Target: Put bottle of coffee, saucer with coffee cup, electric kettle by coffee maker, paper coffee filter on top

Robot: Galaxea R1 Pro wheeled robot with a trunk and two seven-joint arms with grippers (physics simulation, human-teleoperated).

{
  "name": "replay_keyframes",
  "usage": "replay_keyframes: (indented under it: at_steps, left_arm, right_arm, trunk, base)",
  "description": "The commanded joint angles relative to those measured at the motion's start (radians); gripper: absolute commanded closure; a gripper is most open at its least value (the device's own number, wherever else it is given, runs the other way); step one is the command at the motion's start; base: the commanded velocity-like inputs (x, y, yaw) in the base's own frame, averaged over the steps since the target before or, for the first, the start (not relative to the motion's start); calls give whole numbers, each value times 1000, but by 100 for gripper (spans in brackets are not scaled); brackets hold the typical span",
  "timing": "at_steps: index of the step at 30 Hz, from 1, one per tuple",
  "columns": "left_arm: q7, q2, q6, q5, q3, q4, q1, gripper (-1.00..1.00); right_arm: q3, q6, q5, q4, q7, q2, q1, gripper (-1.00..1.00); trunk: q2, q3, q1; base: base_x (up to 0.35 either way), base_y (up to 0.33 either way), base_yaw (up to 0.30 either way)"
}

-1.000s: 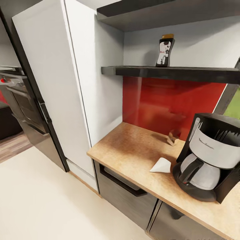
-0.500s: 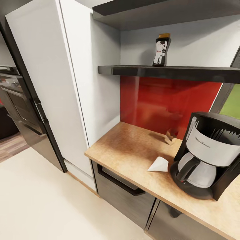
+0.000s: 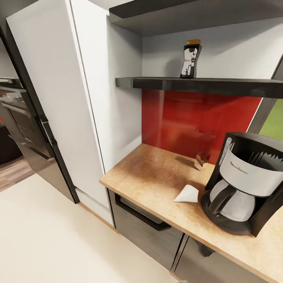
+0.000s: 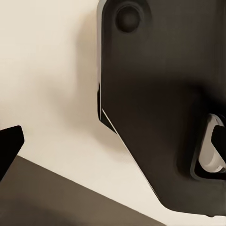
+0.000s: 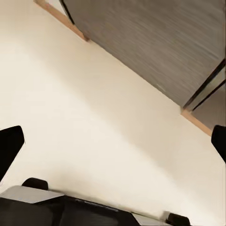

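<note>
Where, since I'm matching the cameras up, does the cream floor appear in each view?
Head view: the cream floor covers the lower left, in front of the cabinets.
Left wrist view: the floor is the pale area beside a dark robot part.
Right wrist view: the floor runs up to the cabinet base.
Shared landmark: the grey wood-grain cabinet front, seen in the head and right wrist views.

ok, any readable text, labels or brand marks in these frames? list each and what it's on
Nothing can be read.
Coffee maker: a thin script mark on its silver band, too small and blurred to read.
Bottle of coffee on the shelf: the label shows a dark figure with a small red mark, too blurred to read.
Paper coffee filter on the countertop: plain white, no print.
</note>
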Motion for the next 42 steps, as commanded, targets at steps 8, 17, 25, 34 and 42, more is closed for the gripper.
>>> replay_keyframes:
  at_steps: [8, 17, 25, 34, 42]
  left_arm:
    - [0, 1, -3, 2, -3, 1, 2, -100]
    - [0, 0, -3, 1, -6, 1, 3, -100]
    - [0, 0, -2, 1, -6, 1, 4, -100]
    - [0, 1, -1, 1, -5, 1, 4, -100]
    - [0, 3, 6, 1, -3, 1, 2, -100]
  right_arm:
    - [29, 8, 0, -222, 1, 22, -5, -100]
    - [96, 266, -1, -611, -1, 33, -11, -100]
    - [103, 423, 2, -723, -11, 56, -100, -100]
    - [92, 531, 5, -719, -12, 54, -249, -100]
    - [16, 669, 6, -713, -7, 49, -420, -100]
  trunk:
    - [-2, -2, 1]
    - [-2, -2, 1]
    - [-2, -2, 1]
    - [-2, -2, 1]
    - [-2, -2, 1]
  base:
    - [0, 0, 0]
    - [0, 0, 0]
    - [0, 0, 0]
    - [0, 0, 0]
    - [0, 0, 0]
